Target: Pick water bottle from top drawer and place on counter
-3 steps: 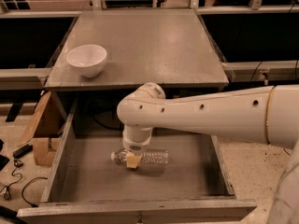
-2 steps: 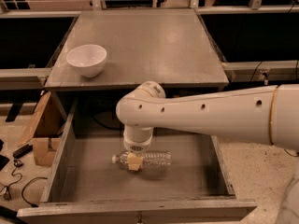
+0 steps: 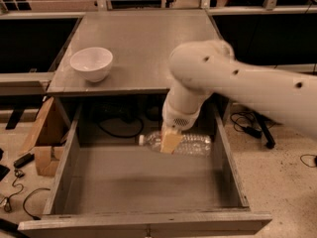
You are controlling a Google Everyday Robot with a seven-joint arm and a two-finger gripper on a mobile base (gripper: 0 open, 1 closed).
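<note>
Claw (image 3: 171, 142) hung just right of the frame's centre, clamped on the water bottle (image 3: 190, 144), with one tan finger (image 3: 171, 143) crossing the front of the bottle's body. Its white arm (image 3: 247, 86) entered from the right edge, ran up and leftward as a thick tube to a rounded elbow near the centre, then turned straight down through a short wrist to the claw.

The water bottle lay on its side with its long axis running left to right across the frame. Its white cap (image 3: 142, 140) pointed left and its base pointed right. It was held over the rear part of the open top drawer (image 3: 148, 223), just below the front edge of the worktop (image 3: 148, 38), and seemed lifted off the drawer floor.

The grey worktop filled the upper middle of the frame. A white bowl (image 3: 91, 63) stood upright near its front left corner, well apart from the arm. A cardboard box (image 3: 42, 143) sat on the floor at the left, beside the drawer.
</note>
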